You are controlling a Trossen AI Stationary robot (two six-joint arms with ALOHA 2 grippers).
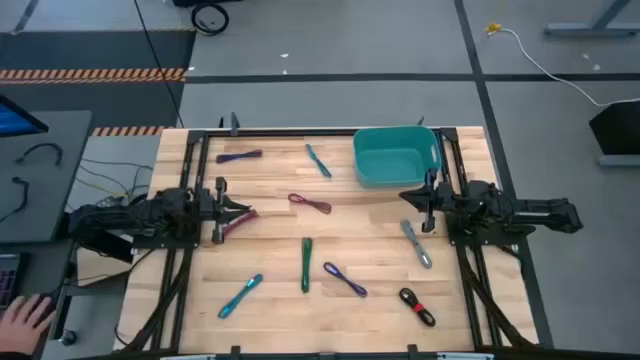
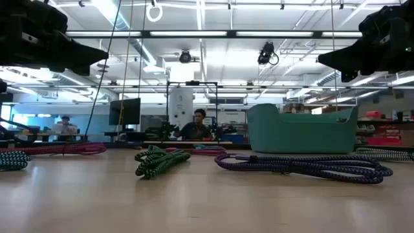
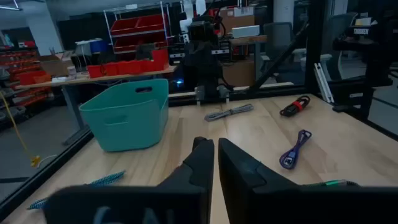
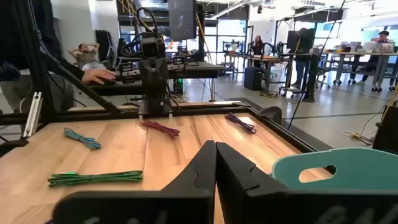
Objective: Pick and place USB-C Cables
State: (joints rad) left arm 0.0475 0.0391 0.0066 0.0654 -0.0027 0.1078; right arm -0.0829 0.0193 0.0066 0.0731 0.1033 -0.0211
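Note:
Several short coiled cables lie flat on the wooden table: purple (image 1: 238,157), teal (image 1: 318,161), maroon (image 1: 310,203), a second maroon (image 1: 238,224), green (image 1: 306,264), a second teal (image 1: 240,296), blue-purple (image 1: 345,279), black with a red tie (image 1: 417,306) and grey (image 1: 416,243). A teal bin (image 1: 395,155) stands at the far right. My left gripper (image 1: 245,212) is shut and empty (image 3: 214,149), held above the table beside the second maroon cable. My right gripper (image 1: 405,200) is shut and empty (image 4: 216,149), just near of the bin.
A black frame (image 1: 190,150) runs around the table's edges. The arms' cable bundles (image 1: 165,290) hang down along both sides. A person's hand (image 1: 25,318) rests at a desk left of the table. People sit in the room beyond (image 2: 197,126).

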